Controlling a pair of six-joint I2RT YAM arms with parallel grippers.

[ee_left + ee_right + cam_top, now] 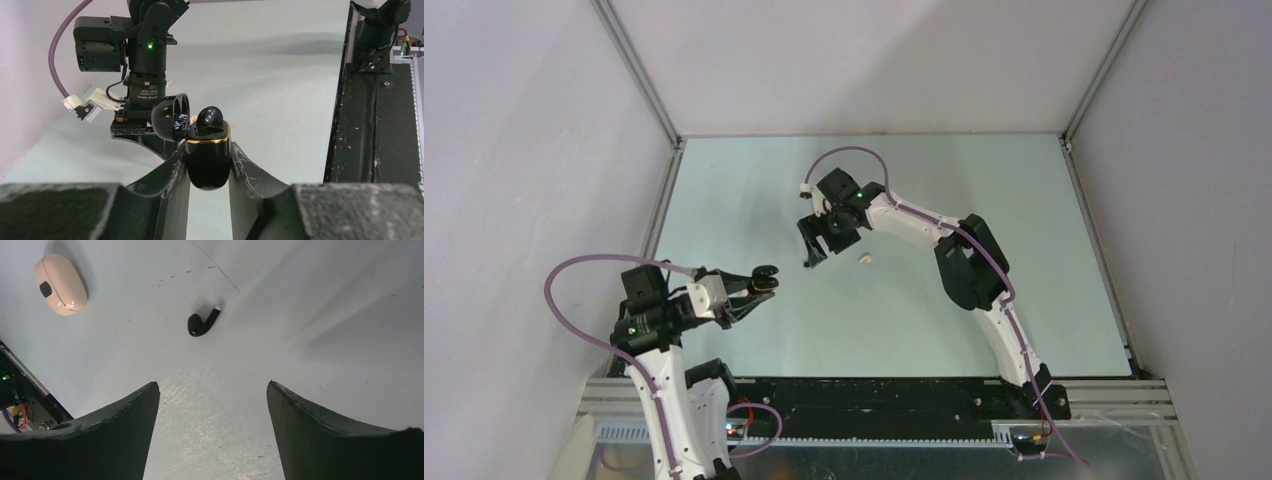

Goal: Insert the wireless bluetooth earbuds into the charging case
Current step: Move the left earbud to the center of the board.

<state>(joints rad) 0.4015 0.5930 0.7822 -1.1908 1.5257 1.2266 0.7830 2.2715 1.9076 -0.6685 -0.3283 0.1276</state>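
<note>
Starting with the top view: left gripper [764, 282] is raised over the near-left part of the table [724, 190], jaws pinched on a small black case [766, 272]. Right gripper [816, 245] points down near mid-table, jaws apart, nothing visible between them. A pale beige case [862, 258] lies on the table just right of it, not touching. Can't make out any loose bud from this angle.

Left wrist view: both fingers [175, 165] are pressed against the sides of the black case, clamping its lower body. The case sits upright with a gold rim on top. Its lid [170, 117] is flipped open to the left. One black earbud [210, 117] sits in the case, its rounded head sticking up above the rim. Whether the slot next to it is filled is hidden behind the lid and bud. The right arm [145, 60] is visible beyond, over the table.

Right wrist view: the two fingers [125, 430] stand wide apart, gripping and touching nothing, only bare table between them. A loose black earbud [202, 324] lies on its side on the table ahead of the fingertips, roughly centred between them, stem pointing up-right. The beige case lies closed at upper left, well apart from that bud.
</note>
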